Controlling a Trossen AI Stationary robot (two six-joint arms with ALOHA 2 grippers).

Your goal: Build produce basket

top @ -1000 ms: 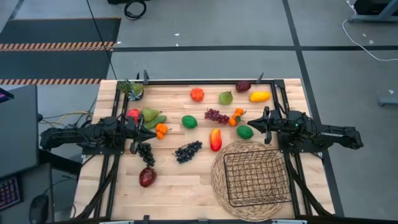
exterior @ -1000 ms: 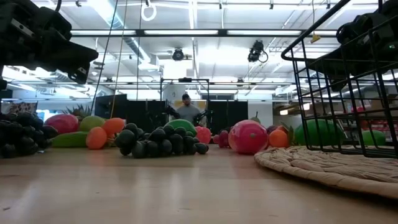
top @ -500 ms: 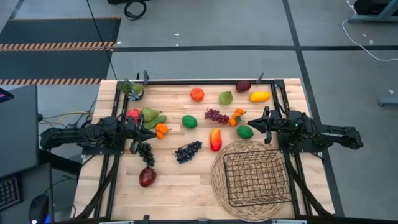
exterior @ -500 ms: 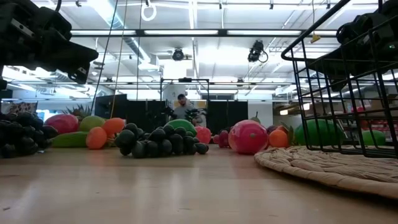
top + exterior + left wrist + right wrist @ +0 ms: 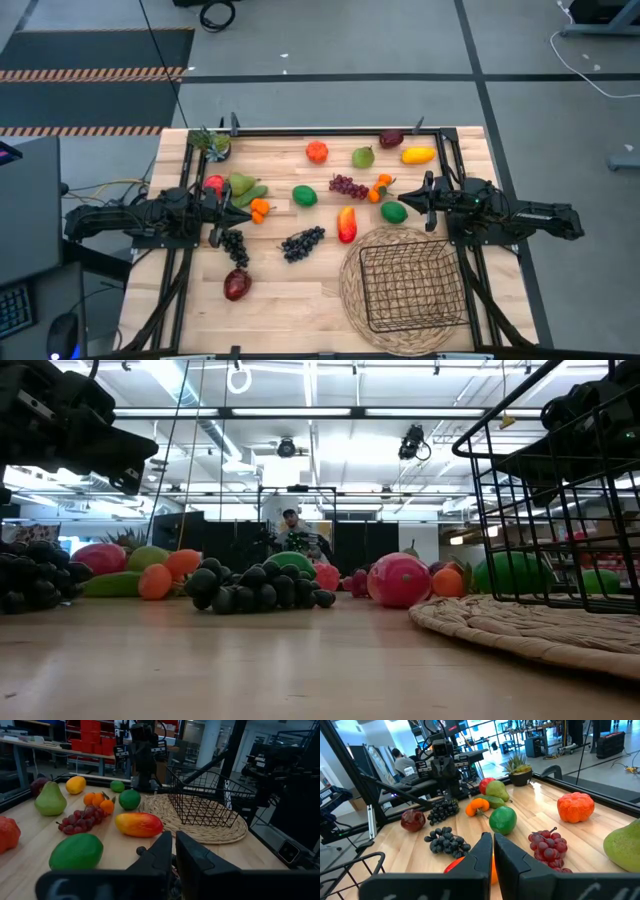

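Both grippers are clenched on nothing. Left gripper [image 5: 243, 214] hangs at about 9 o'clock on the table [image 5: 290, 300], just beside the small oranges [image 5: 260, 208] and above the dark grape bunch [image 5: 234, 245]. Right gripper [image 5: 408, 199] waits at about 3 o'clock, just beside a green fruit [image 5: 394, 211].

Basket [image 5: 412, 286], a black wire grid, sits on the round woven mat [image 5: 352, 285] at about 5 o'clock and looks bare inside. Produce lies loose across the far half of the board: a red-yellow mango [image 5: 347, 223] and a second dark grape bunch [image 5: 302, 241] near the centre, red grapes [image 5: 348, 186] beyond them, a tomato-like orange piece [image 5: 317, 151] at 12 o'clock.

Nothing is loaded yet, I judge, so the step in hand is a first pick. For the right arm, the green fruit is the natural start: spread the fingers well before descending, centre them over its widest part, close gently so it does not squirt sideways, then lift clear of the basket wall before lowering in.
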